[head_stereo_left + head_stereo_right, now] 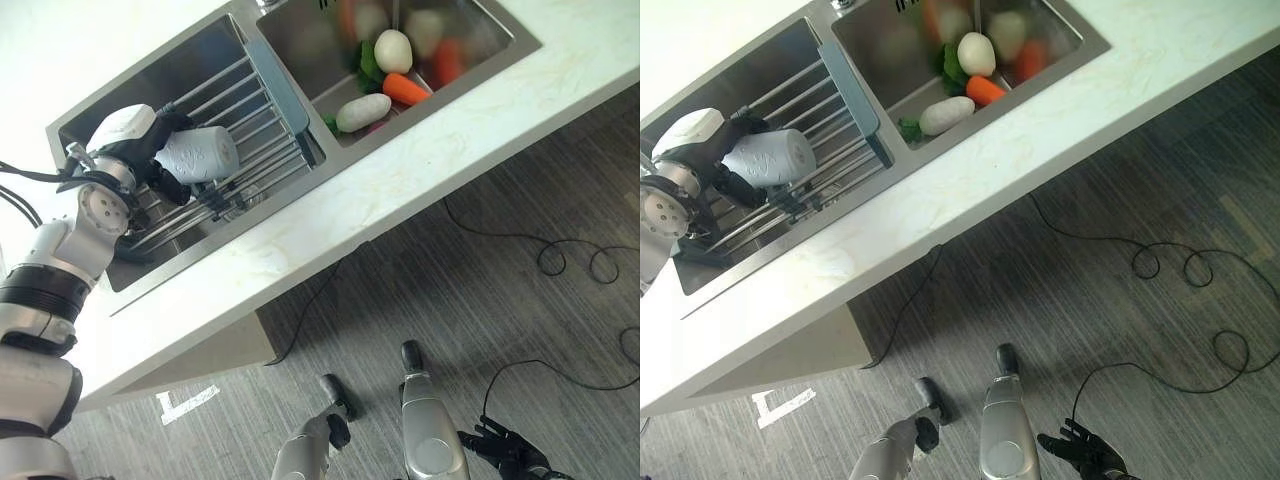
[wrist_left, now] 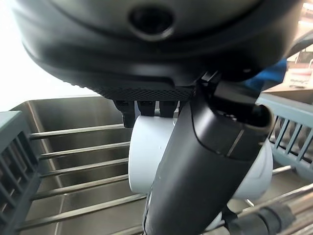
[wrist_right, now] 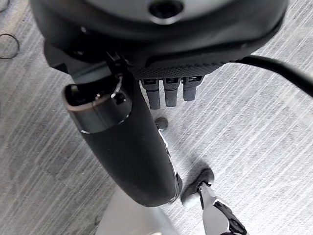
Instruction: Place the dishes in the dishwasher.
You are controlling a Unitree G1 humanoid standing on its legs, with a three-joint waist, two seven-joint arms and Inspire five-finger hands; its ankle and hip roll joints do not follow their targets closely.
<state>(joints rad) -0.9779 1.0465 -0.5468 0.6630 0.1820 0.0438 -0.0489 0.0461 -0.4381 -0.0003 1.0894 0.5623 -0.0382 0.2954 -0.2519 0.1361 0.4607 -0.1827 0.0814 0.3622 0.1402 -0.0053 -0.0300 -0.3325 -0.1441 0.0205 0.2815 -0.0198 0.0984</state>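
Left hand (image 1: 150, 150) is open round a pale grey-white cup (image 1: 197, 154) lying on its side over the wire rack (image 1: 250, 165) in the left sink basin (image 1: 150, 75). Right hand (image 3: 161, 63) hangs with relaxed fingers above the floor (image 3: 264, 122).

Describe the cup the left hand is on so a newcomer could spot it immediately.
Start at the double steel sink set in the pale counter. The basin away from the vegetables holds a wire rack with blue-grey ends. The cup lies on its side on those bars, the left hand open around it; it is the sink's one pale, embossed dish.
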